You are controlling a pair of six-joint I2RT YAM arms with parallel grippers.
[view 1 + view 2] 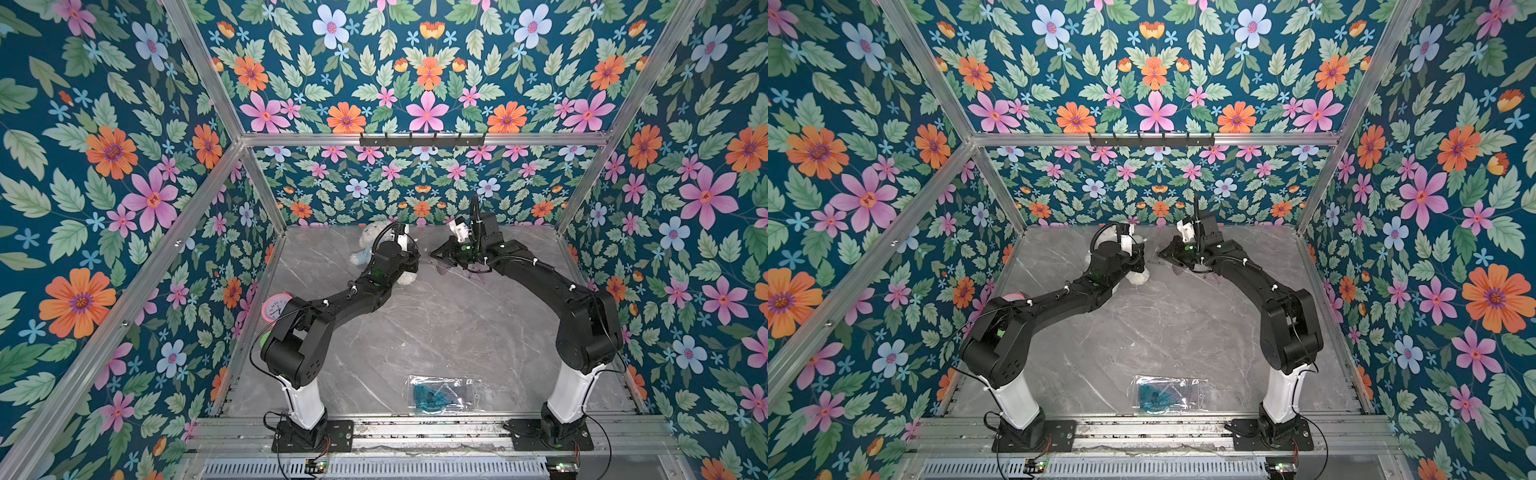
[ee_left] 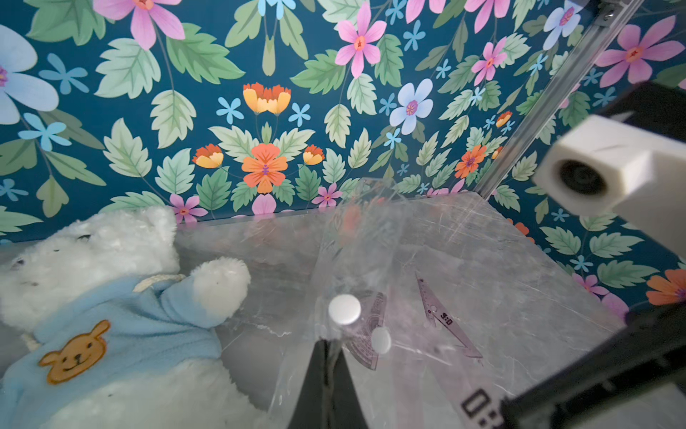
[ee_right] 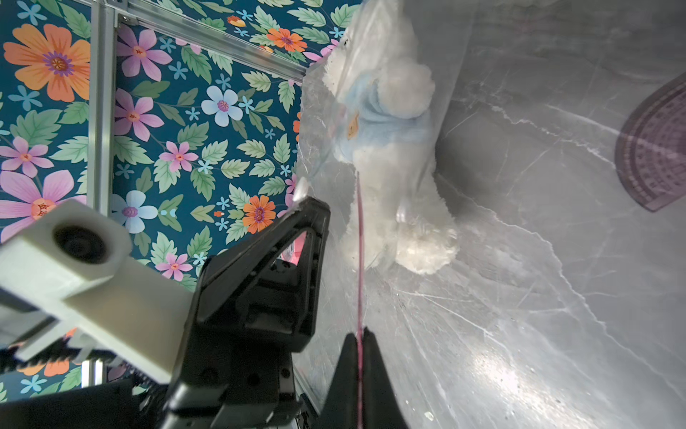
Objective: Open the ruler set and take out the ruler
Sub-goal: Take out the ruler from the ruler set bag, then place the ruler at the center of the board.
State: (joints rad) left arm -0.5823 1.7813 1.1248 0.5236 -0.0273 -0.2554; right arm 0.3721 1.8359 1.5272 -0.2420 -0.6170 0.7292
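At the back of the table my two grippers meet tip to tip over the ruler set, a clear plastic pouch (image 2: 362, 237) with white snap buttons (image 2: 344, 309). My left gripper (image 2: 330, 341) is shut on the pouch's edge just below a button. My right gripper (image 3: 359, 332) is shut on the thin pink edge of the ruler (image 3: 359, 256), whose printed end shows close up (image 2: 479, 405). A purple protractor (image 3: 653, 148) and a purple triangle (image 2: 445, 323) lie on the marble below. In both top views the grippers (image 1: 415, 258) (image 1: 433, 252) hide most of the pouch.
A white teddy bear in a blue shirt (image 1: 374, 243) lies right beside the left gripper. A pink clock (image 1: 276, 306) stands at the left wall. A second pouch with blue rulers (image 1: 438, 395) lies near the front edge. A hook rail (image 1: 422, 139) hangs on the back wall.
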